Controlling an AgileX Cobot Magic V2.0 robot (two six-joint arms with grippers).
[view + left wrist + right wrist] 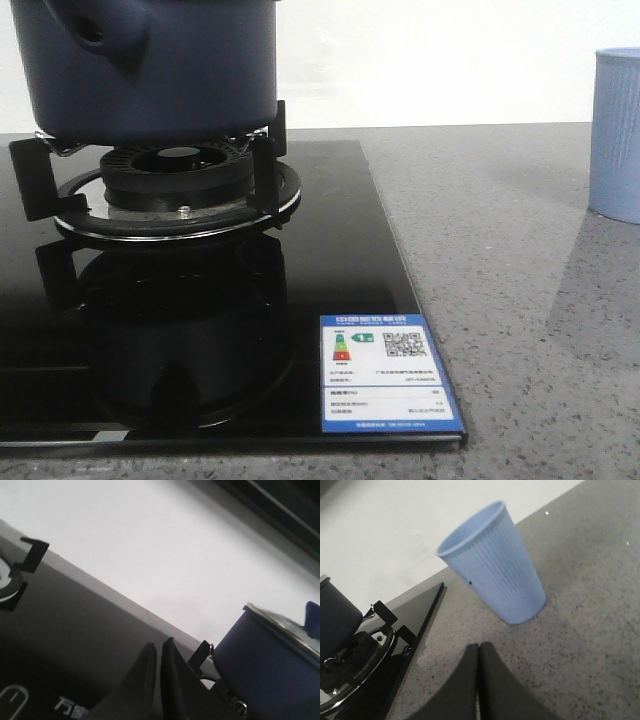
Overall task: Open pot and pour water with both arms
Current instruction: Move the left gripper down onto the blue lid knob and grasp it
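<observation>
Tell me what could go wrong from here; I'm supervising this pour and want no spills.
The pot sits on raised grate prongs, so a sideways pull could snag or tip it. Its lid is still on, and may slide when lifted. The cup is tall, narrow-based and stands well to the right of the stove, so it might tip or be missed. Both end effectors, left and right, are shut.

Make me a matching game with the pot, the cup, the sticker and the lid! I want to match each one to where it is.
Things:
1. pot
2. cup
3. sticker
4. lid

Places:
A. on the grey counter, right of the stove
B. on top of the pot
C. on the burner grate
D. on the black glass, near its front right corner

Pairs: 1-C, 2-A, 3-D, 4-B
</observation>
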